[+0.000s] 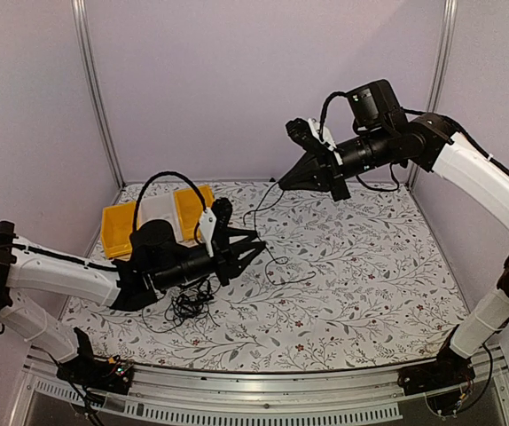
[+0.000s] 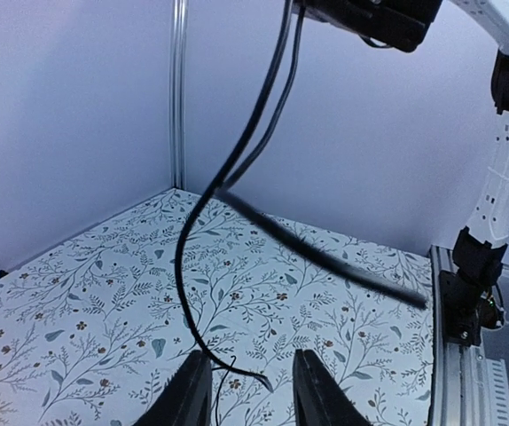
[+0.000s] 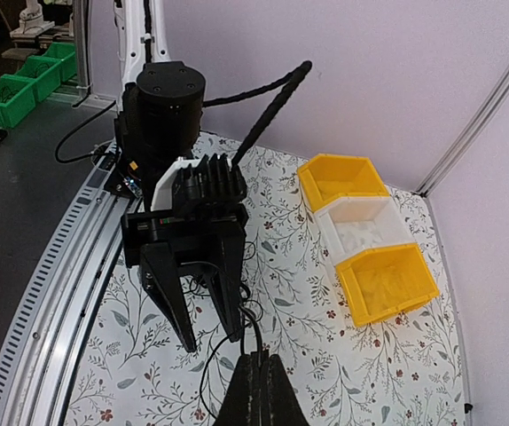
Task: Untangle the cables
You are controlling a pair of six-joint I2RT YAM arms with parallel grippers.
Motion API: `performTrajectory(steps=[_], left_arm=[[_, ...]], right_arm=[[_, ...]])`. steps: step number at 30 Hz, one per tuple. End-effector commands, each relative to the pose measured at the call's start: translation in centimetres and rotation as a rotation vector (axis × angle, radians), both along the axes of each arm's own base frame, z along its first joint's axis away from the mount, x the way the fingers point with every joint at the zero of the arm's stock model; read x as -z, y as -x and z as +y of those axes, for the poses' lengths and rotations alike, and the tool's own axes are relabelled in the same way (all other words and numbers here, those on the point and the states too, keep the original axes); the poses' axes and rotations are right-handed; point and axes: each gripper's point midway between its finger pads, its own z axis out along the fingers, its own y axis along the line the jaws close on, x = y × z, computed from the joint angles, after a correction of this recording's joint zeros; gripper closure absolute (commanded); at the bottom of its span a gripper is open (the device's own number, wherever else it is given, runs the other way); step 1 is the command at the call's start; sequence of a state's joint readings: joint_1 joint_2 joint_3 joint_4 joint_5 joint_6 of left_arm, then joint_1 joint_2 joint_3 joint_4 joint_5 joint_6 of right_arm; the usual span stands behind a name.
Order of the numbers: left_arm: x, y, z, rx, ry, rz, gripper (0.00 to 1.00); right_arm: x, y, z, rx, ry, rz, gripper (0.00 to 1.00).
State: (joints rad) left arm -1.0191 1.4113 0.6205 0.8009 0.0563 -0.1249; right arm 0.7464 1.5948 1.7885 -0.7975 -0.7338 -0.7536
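Strand-separating step: right gripper (image 1: 279, 184), raised right of the yellow-and-white plastic bins (image 1: 117, 232), pinches one thin black wire cable (image 2: 179, 266) — the tangle (image 1: 188, 303) lies just before the bins. Left gripper (image 1: 256, 252), jaws apart, must clamp that strand.

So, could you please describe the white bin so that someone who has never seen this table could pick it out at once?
Start at the flower-patterned table and go to its far left corner, just beyond the left arm. Three small open bins stand there side by side; the white bin is the middle one, flanked by two yellow bins.
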Motion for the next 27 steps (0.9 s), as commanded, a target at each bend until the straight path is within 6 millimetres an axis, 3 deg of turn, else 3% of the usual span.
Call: performTrajectory(steps=[1, 10, 14, 23, 27], left_arm=[[-1.4, -0.8, -0.5, 0.014, 0.050, -0.018, 0.73], [-0.8, -2.5, 0.2, -0.027, 0.044, 0.014, 0.93], [-1.0, -3.6, 1.8, -0.101, 0.024, 0.011, 1.00], [-7.0, -5.6, 10.1, -0.278, 0.068, -0.032, 1.00], [-8.7, -6.2, 12.1, -0.309, 0.037, -0.010, 1.00]], right_arm=[[-0.2, 0.1, 0.3, -0.011, 0.001, -0.008, 1.00], [0.9, -0.2, -0.1, 0.015, 0.028, -0.019, 1.00], [2.9, -0.6, -0.7, 0.053, 0.075, -0.017, 1.00], [10.8, -4.1, -4.0, 0.212, 0.200, -0.020, 1.00], [11.1, -4.3, -3.7, 0.225, 0.184, 0.003, 0.79]])
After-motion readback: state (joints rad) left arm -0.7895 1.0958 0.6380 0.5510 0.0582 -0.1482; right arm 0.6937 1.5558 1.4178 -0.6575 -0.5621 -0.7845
